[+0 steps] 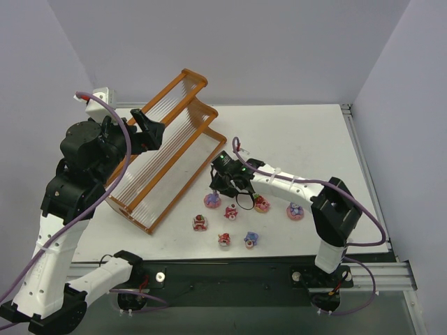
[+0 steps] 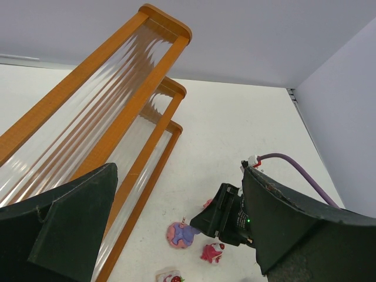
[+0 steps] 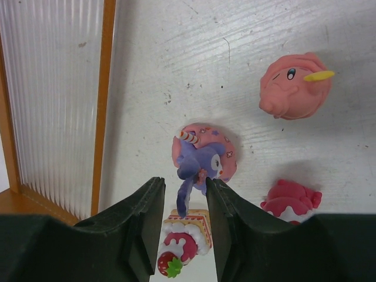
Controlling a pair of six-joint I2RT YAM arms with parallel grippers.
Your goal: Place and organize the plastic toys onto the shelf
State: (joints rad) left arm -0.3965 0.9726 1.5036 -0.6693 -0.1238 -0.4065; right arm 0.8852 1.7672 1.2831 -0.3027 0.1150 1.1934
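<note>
The shelf (image 1: 167, 146) lies slanted at the table's left, an orange frame with clear ribbed tiers and nothing on them; it also shows as the shelf (image 2: 117, 117) and the shelf (image 3: 59, 88). Several plastic toys lie on the white table to its right. My right gripper (image 1: 222, 187) hangs over the purple bunny on a pink donut (image 1: 212, 201). In the right wrist view the right gripper (image 3: 185, 182) is closing, the bunny's (image 3: 202, 155) long ear hanging between the fingers and its body touching the right finger. My left gripper (image 1: 150, 129) is open and empty above the shelf, also seen as the left gripper (image 2: 178, 169).
Around the bunny are a strawberry cake slice (image 3: 185, 241), a red figurine (image 3: 291, 200) and a pink round figurine (image 3: 294, 88). More toys lie nearer the front edge: a red one (image 1: 224, 239), a purple one (image 1: 251, 239) and a pink one (image 1: 295, 211). Grey walls enclose the table.
</note>
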